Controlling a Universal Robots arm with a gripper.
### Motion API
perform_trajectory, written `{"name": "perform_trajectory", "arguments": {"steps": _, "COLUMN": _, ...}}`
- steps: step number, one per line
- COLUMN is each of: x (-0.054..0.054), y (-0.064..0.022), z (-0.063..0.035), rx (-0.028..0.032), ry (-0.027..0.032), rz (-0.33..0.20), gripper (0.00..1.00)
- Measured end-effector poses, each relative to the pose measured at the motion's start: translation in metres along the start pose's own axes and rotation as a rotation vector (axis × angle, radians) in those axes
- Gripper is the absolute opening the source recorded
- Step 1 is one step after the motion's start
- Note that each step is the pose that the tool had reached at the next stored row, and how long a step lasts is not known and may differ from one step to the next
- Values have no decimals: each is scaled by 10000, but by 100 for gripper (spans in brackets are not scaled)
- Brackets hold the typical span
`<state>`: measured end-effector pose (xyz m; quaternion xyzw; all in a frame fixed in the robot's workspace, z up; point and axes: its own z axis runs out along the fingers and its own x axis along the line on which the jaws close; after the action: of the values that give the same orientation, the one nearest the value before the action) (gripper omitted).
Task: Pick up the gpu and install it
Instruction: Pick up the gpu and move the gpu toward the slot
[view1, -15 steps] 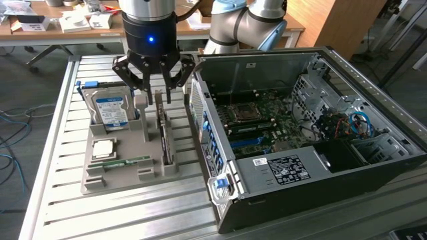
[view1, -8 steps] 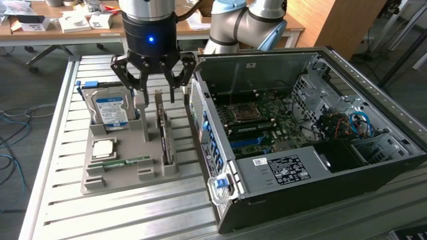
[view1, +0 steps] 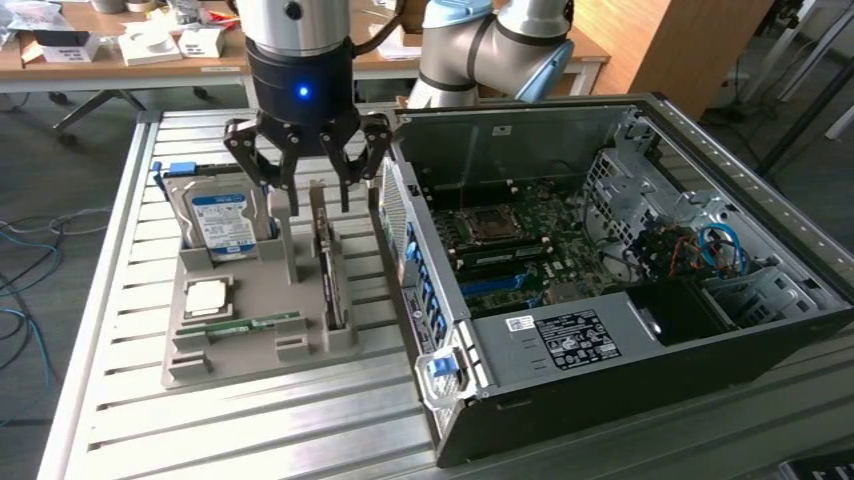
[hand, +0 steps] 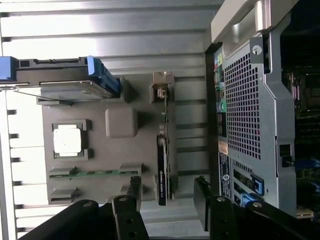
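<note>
Right now the black robot gripper with a small blue light (view1: 318, 200) hangs over one end of the flat grey plastic holder tray (view1: 247, 352). The tray lies on the ribbed silver metal table (view1: 267, 430). The gripper's fingers (hand: 201, 199) are spread wide apart and hold nothing.

The gpu (view1: 327, 265), a thin dark grey-black card with a silvery metal end, is in the tray. It stands on its long edge in a slot along the tray's side nearest the computer. In the wrist view one finger shows on each side of the card, and neither touches it. Standing the card up like this likely leaves both flat faces free, so fingers can come down on either side. The lift has not yet been done.

The tray keeps each part in its own place, so nothing slides. A silver hard drive with a blue and white label (view1: 220, 222) stands at the tray's end under the gripper, on the side away from the computer. A small square silver chip (view1: 207, 297) lies flat in a pocket near the tray's middle. A narrow green memory stick (view1: 240, 324) lies in a groove toward the tray's other end.

The big black computer case (view1: 547, 335) lies on its side just beside the tray, with its cover off. Its green circuit board (view1: 514, 250) faces up, which probably lets a card go in from above.
</note>
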<state>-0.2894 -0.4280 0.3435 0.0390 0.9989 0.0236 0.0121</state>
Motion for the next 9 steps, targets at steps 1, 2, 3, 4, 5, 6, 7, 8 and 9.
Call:
{"name": "perform_trajectory", "arguments": {"steps": 1, "x": 0, "y": -1, "z": 17, "rx": -2, "ry": 2, "rz": 0, "gripper": 55}}
{"name": "perform_trajectory", "arguments": {"steps": 2, "x": 0, "y": -2, "z": 36, "rx": -5, "ry": 0, "rz": 0, "gripper": 55}}
{"name": "perform_trajectory", "arguments": {"steps": 3, "x": 1, "y": -2, "z": 53, "rx": -6, "ry": 1, "rz": 1, "gripper": 55}}
{"name": "perform_trajectory", "arguments": {"steps": 4, "x": 2, "y": -3, "z": 71, "rx": -7, "ry": 2, "rz": 1, "gripper": 55}}
{"name": "perform_trajectory", "arguments": {"steps": 5, "x": 2, "y": -4, "z": 90, "rx": -9, "ry": 2, "rz": 0, "gripper": 55}}
{"name": "perform_trajectory", "arguments": {"steps": 6, "x": 3, "y": -5, "z": 108, "rx": -11, "ry": 2, "rz": 1, "gripper": 55}}
{"name": "perform_trajectory", "arguments": {"steps": 7, "x": 3, "y": -6, "z": 126, "rx": -12, "ry": 3, "rz": 1, "gripper": 55}}
{"name": "perform_trajectory", "arguments": {"steps": 8, "x": 3, "y": -7, "z": 144, "rx": -18, "ry": 3, "rz": 0, "gripper": 55}}
{"name": "perform_trajectory", "arguments": {"steps": 9, "x": 4, "y": -8, "z": 162, "rx": -23, "ry": 2, "rz": 1, "gripper": 55}}
